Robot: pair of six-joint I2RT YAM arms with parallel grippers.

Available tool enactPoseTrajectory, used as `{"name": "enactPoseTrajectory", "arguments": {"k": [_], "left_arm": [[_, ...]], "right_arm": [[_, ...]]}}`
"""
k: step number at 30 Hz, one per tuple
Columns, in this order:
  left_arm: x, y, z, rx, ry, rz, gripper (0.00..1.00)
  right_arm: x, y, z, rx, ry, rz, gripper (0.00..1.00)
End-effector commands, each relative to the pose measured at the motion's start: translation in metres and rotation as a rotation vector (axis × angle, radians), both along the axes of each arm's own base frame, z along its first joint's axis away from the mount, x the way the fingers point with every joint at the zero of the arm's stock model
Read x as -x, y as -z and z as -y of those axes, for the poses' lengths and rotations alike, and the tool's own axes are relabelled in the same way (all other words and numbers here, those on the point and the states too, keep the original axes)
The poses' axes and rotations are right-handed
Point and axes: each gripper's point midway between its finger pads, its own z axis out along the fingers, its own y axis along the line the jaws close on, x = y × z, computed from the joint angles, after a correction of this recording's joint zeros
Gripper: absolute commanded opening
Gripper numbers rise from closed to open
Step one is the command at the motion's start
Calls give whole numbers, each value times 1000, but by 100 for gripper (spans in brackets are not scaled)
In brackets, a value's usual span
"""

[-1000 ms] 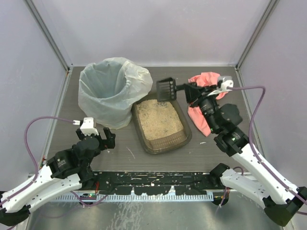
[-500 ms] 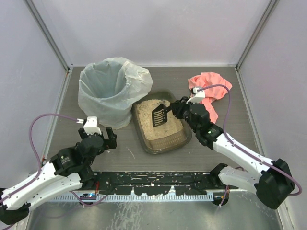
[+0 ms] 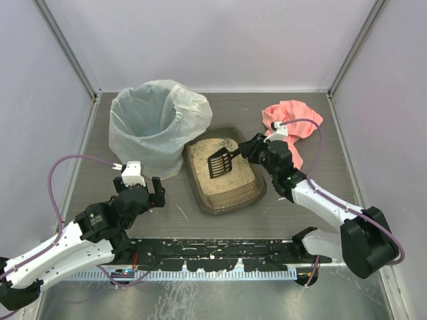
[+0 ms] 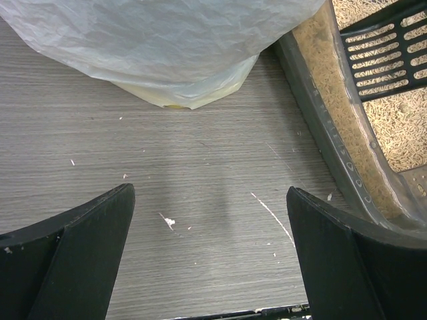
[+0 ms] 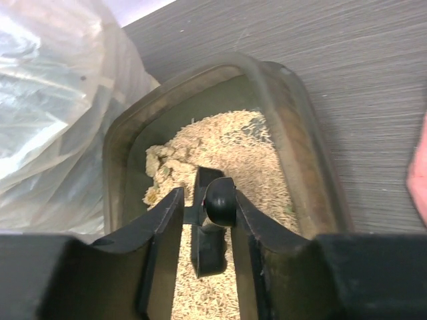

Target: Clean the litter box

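- Litter box (image 3: 229, 206): shallow dark tray of tan litter, mid-counter, just right of the bag-lined bin (image 3: 157, 127). Its long axis runs from near to far, with the near end swung slightly to the right.
- Right claw (image 3: 248, 151): over the tray's far right part, reaching in across the right long wall. The tray lies below and to its left.
- Right claw, state: its fingers (image 5: 248, 227) flank the handle of the black slotted scoop (image 3: 220, 163). One side looks to be in contact and the other shows a slim gap, so I cannot tell whether the grip is firm.
- Scoop: blade down on the litter at the tray's middle, handle rising towards the claw.
- Clumps (image 5: 159, 170): paler lumps in the far left corner, beyond the blade.
- Left claw (image 4: 210, 200): wide open and empty, well above bare counter (image 3: 93, 180) near the bin's foot. It is apart from the tray's near left corner.
- Nearer arm: the right.
- Edges: the bag sags against or just beside the tray's far left wall. A pink cloth (image 3: 290, 120) lies near the right side.
- Open room: the counter in front of the tray.
- Judgement: any carry to the bin must rise leftward over its taller rim.
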Motion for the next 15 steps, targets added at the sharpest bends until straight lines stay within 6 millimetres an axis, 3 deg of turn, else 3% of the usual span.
{"name": "enactPoseTrajectory", "arguments": {"k": [1, 2, 6, 10, 15], "left_arm": [[-7, -26, 7, 58, -1, 61, 98], [-7, -27, 7, 57, 1, 64, 98], [-7, -30, 5, 49, 3, 72, 98], [-8, -32, 1, 38, -9, 81, 98], [-8, -41, -11, 29, -48, 108, 98]], "right_arm": [[-5, -28, 11, -74, -8, 82, 45], [-4, -31, 17, -63, -1, 92, 53], [-3, -30, 40, 17, 35, 98, 61], [3, -30, 64, 117, 94, 95, 65], [20, -49, 93, 233, 159, 121, 67]]}}
